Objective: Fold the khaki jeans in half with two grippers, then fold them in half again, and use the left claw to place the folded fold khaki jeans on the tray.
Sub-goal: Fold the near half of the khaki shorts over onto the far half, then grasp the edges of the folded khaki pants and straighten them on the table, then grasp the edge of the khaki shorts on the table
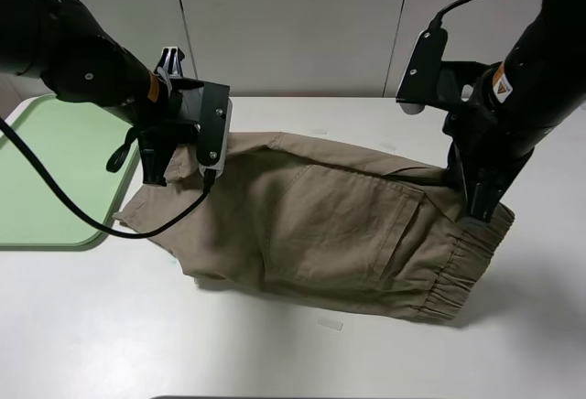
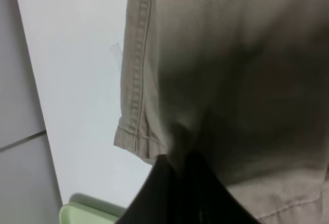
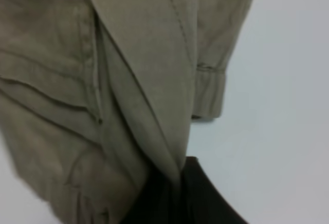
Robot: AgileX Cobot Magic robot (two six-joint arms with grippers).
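The khaki jeans point(image 1: 320, 225) lie across the white table, folded lengthwise, with the elastic waistband at the right front. My left gripper point(image 1: 154, 168) is shut on the jeans' cuffed hem end at the left, next to the tray point(image 1: 55, 170). My right gripper point(image 1: 481, 209) is shut on the waistband end at the right. In the left wrist view the fingers point(image 2: 175, 193) pinch the khaki jeans point(image 2: 231, 80) near a stitched hem. Black fingers point(image 3: 180, 193) in the right wrist view clamp a folded edge of the khaki jeans point(image 3: 128, 80).
The pale-green tray lies at the table's left edge, with its corner point(image 2: 82, 211) showing in the left wrist view. A black cable point(image 1: 82, 211) loops from the left arm over the tray and the hem. White table point(image 1: 275, 344) surrounds the garment.
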